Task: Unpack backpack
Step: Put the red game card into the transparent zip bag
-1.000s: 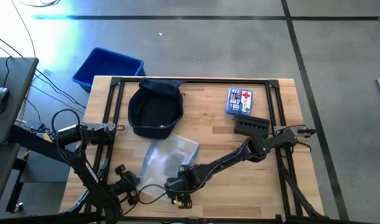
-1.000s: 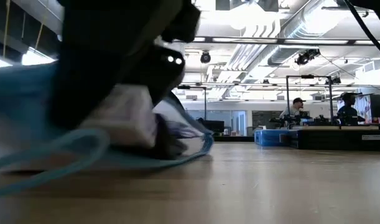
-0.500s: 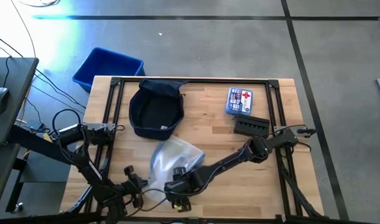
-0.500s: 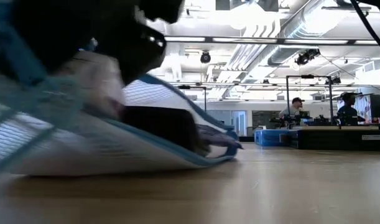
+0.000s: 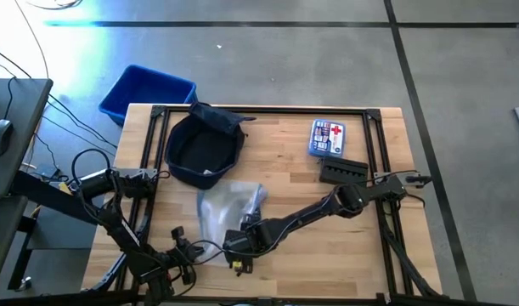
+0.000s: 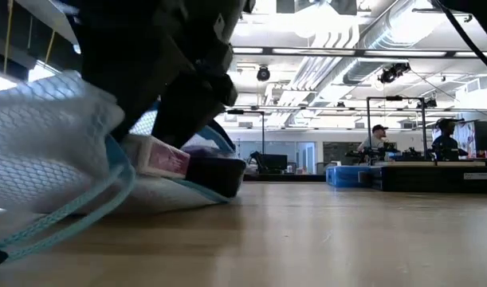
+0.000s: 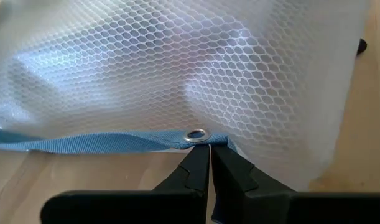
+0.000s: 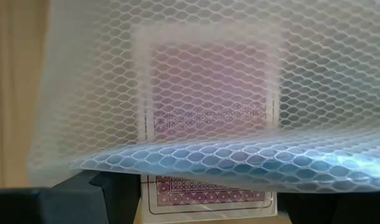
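The navy backpack (image 5: 200, 149) lies open on its back near the table's far left, with no gripper on it. Nearer, a clear mesh pouch (image 5: 229, 208) with blue trim lies on the table (image 5: 327, 246). It is bulged up in the low view (image 6: 52, 151). My left gripper (image 5: 194, 252) is shut at the pouch's near-left edge. My right gripper (image 5: 240, 246) is at the pouch's near end, shut on a box of playing cards (image 8: 208, 124). The box lies half under the mesh and shows tilted in the low view (image 6: 159, 155). My left gripper (image 7: 209, 155) pinches the pouch's blue trimmed edge right beside a metal eyelet (image 7: 196, 135), only at the fingertips. It comes slanting down from the table's near-left. The mesh rises slack beyond the fingers. My right gripper (image 8: 208, 208) has the card box's near end (image 8: 208, 194) between its fingers. A fold of mesh lies across the rest of the box. The box is tilted off the table.
A blue-and-white first-aid box (image 5: 329, 138) and a black case (image 5: 342, 172) lie at the far right. A bright blue bin (image 5: 149, 92) stands on the floor beyond the far-left corner. The pouch's blue cord (image 6: 76, 211) trails on the wood. People sit far behind (image 6: 378, 137).
My left gripper has moved right to the pouch's near-left edge. The pouch first lay flat, was then lifted and bulged at its near end, and now sits bunched a little farther from the near edge. The backpack has shifted slightly toward the table's left.
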You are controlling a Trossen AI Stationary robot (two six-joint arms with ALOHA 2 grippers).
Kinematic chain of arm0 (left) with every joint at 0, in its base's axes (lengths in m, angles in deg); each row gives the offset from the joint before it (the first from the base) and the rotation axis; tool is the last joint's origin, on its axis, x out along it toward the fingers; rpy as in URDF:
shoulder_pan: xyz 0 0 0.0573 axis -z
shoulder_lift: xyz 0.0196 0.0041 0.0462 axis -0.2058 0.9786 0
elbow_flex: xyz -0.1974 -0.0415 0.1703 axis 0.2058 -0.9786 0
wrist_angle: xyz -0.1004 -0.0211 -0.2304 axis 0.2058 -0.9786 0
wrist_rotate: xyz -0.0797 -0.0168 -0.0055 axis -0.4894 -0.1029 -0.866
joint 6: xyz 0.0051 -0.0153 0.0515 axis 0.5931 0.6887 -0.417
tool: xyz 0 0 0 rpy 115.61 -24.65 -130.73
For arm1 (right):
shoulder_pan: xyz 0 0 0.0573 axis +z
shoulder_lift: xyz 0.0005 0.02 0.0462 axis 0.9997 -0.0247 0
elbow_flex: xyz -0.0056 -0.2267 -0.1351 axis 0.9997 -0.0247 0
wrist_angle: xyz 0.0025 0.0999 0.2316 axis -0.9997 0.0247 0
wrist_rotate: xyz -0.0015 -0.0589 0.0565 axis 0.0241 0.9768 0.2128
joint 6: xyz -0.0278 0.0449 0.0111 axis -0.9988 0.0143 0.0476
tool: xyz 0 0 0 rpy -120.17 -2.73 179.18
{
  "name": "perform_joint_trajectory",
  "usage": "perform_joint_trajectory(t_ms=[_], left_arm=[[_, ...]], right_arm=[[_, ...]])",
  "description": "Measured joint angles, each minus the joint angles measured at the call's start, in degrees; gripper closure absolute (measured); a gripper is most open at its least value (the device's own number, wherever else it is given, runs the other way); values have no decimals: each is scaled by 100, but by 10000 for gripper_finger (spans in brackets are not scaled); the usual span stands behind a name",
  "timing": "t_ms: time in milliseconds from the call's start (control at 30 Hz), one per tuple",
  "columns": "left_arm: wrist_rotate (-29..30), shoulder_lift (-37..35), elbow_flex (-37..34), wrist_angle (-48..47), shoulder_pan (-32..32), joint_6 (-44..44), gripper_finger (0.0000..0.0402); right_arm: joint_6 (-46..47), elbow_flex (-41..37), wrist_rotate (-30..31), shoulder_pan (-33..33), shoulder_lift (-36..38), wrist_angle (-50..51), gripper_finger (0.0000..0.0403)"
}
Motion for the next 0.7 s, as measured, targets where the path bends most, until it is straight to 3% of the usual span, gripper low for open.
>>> perform_joint_trajectory(t_ms=[333, 700], left_arm=[[75, -2, 11, -174, 22, 109, 401], [-33, -4, 189, -813, 33, 362, 401]], right_arm=[[-919, -7, -503, -65, -104, -1414, 123], [-623, 22, -763, -232, -355, -2081, 123]])
